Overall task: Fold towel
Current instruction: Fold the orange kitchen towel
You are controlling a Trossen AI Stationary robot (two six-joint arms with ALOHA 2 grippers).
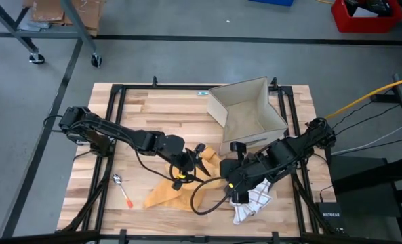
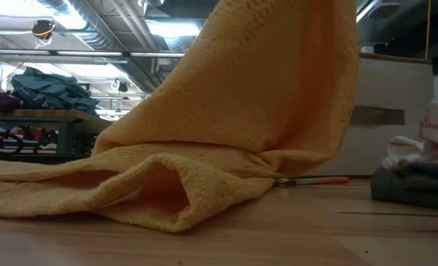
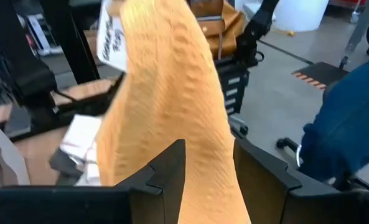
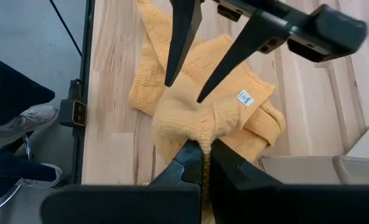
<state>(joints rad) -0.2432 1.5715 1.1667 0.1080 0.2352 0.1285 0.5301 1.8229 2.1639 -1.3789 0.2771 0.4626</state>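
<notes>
Left claw [image 3: 209, 180] part open; right claw [image 4: 203, 163] pinched.

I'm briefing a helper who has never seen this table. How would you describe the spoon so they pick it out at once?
Start at the wooden table and go to the corner on the left arm's side, opposite the open cardboard box. The spoon lies flat on bare wood beside the crumpled yellow towel. It is the only small hard thing there: a shiny metal bowl on a thin orange handle.
</notes>
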